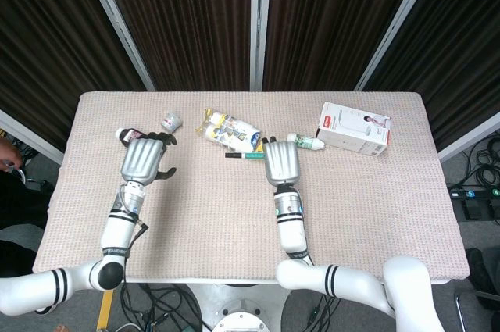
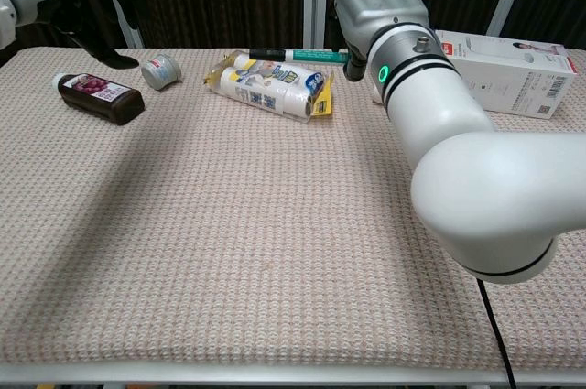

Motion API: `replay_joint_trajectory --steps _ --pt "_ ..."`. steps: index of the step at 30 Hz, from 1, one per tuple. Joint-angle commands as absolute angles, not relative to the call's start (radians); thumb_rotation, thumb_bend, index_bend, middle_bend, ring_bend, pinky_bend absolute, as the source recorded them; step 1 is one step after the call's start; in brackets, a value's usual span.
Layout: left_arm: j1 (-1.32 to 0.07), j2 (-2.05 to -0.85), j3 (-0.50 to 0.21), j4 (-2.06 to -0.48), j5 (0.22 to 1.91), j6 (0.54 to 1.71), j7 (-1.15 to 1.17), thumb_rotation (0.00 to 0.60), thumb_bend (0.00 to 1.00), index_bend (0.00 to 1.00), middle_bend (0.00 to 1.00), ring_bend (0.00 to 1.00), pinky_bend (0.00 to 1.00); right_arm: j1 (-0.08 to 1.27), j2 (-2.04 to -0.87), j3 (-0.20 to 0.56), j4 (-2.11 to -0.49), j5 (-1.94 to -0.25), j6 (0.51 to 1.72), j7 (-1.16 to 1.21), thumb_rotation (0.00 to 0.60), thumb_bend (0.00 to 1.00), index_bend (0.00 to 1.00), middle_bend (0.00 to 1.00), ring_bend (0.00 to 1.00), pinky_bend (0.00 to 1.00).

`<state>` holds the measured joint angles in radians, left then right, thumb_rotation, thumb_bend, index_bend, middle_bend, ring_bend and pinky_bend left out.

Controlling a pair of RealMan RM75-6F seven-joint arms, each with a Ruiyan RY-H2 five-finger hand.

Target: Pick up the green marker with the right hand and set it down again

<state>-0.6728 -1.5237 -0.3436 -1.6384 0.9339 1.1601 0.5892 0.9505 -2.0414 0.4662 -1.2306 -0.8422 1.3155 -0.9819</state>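
Observation:
The green marker (image 1: 244, 155), with a black cap at its left end, lies level in the air, gripped by my right hand (image 1: 281, 162). In the chest view the marker (image 2: 298, 55) hangs above the yellow and white packet, sticking out leftward from my right hand (image 2: 375, 3), which fills the upper middle. My left hand (image 1: 143, 158) is raised over the table's left part with its fingers apart and nothing in it. The chest view shows my left hand (image 2: 103, 0) only at the top left corner.
A dark bottle (image 2: 101, 96) and a small grey jar (image 2: 161, 70) lie at the back left. The yellow and white packet (image 1: 231, 130) sits mid-back. A white box (image 1: 354, 129) and a small white bottle (image 1: 306, 141) are at the back right.

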Motion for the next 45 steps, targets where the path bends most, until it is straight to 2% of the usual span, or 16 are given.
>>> replay_joint_trajectory --steps 1,10,15,29,45 --pt "-0.703 -1.551 -0.353 -1.625 0.906 1.162 0.599 0.6 0.18 0.38 0.39 0.36 0.44 0.974 -2.062 0.482 -1.212 -0.833 1.304 -0.988 0.6 0.35 0.64 0.62 0.87 0.96" --pt "-0.752 -1.594 -0.372 -1.565 0.871 1.16 0.575 0.6 0.23 0.39 0.41 0.38 0.45 1.03 -2.108 0.512 -1.155 -0.828 1.289 -0.973 0.6 0.35 0.64 0.62 0.87 0.96" --pt "-0.762 -1.61 -0.364 -1.544 0.856 1.157 0.566 0.6 0.26 0.41 0.42 0.43 0.49 1.047 -2.129 0.521 -1.119 -0.814 1.276 -0.966 0.6 0.35 0.64 0.62 0.87 0.96" --pt "-0.757 -1.653 -0.361 -1.514 0.839 1.166 0.462 0.6 0.26 0.42 0.44 0.43 0.49 1.086 -2.161 0.547 -1.068 -0.789 1.256 -0.958 0.6 0.35 0.64 0.62 0.87 0.96" --pt "-0.737 -1.671 -0.374 -1.491 0.87 1.111 0.261 0.6 0.26 0.42 0.45 0.44 0.49 1.091 -2.158 0.554 -1.063 -0.788 1.226 -0.893 0.6 0.35 0.64 0.62 0.87 0.96"
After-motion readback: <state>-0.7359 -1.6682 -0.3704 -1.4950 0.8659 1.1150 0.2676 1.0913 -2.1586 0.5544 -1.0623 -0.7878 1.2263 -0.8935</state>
